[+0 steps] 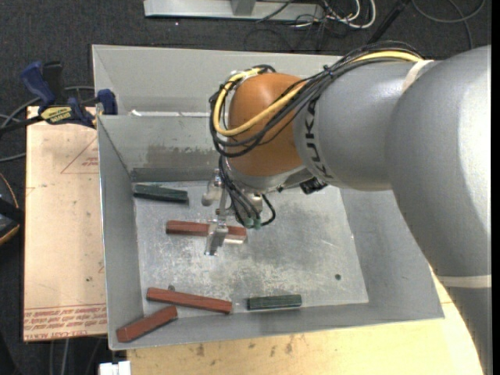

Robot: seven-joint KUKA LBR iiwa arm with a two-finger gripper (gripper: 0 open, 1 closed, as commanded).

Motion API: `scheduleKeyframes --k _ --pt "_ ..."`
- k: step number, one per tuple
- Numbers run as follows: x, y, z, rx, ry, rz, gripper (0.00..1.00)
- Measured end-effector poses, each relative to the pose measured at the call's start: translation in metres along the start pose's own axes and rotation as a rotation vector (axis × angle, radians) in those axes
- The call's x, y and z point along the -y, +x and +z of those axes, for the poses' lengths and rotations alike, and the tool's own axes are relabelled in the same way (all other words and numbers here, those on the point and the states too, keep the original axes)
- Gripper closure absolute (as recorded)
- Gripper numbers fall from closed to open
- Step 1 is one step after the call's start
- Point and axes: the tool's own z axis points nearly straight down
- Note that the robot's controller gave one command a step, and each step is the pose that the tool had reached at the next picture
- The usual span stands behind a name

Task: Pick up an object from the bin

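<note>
**Fingers spread over the middle red-brown bar**

Fingers [214, 243] of the gripper [212, 222] stand apart in the camera view, one on the far side and one on the near side of a red-brown bar [186, 227] that lies flat near the middle of the bin floor. That bar runs roughly left to right, and the gripper sits over its right half; its left end juts out clear of the metal. Nothing is lifted: the bar rests on the floor between the parted fingers, and whether they touch it cannot be told.

Above the gripper sits the arm's round orange cover [262, 127], with yellow and black cables [234, 133] looped around it, and the thick grey arm [391, 123] comes in from the right.

Four other bars lie well apart from the gripper in the grey metal bin [117, 170]. A dark green bar [160, 193] lies to the upper left, close to the back wall. Along the front are a second red-brown bar [189, 300], a third red-brown bar [147, 324] tilted in the front left corner just beside it, and a second dark green bar [273, 303] to its right.
</note>
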Motion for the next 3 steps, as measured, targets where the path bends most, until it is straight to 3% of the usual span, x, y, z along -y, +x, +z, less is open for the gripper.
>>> scheduleKeyframes --k 1,2,3 --pt "0.017 -0.018 0.060 -0.003 -0.006 0.014 0.00" --pt "0.005 -0.011 0.057 0.006 0.002 0.123 0.00" --pt "0.008 -0.016 0.057 0.004 -0.003 0.059 0.00"
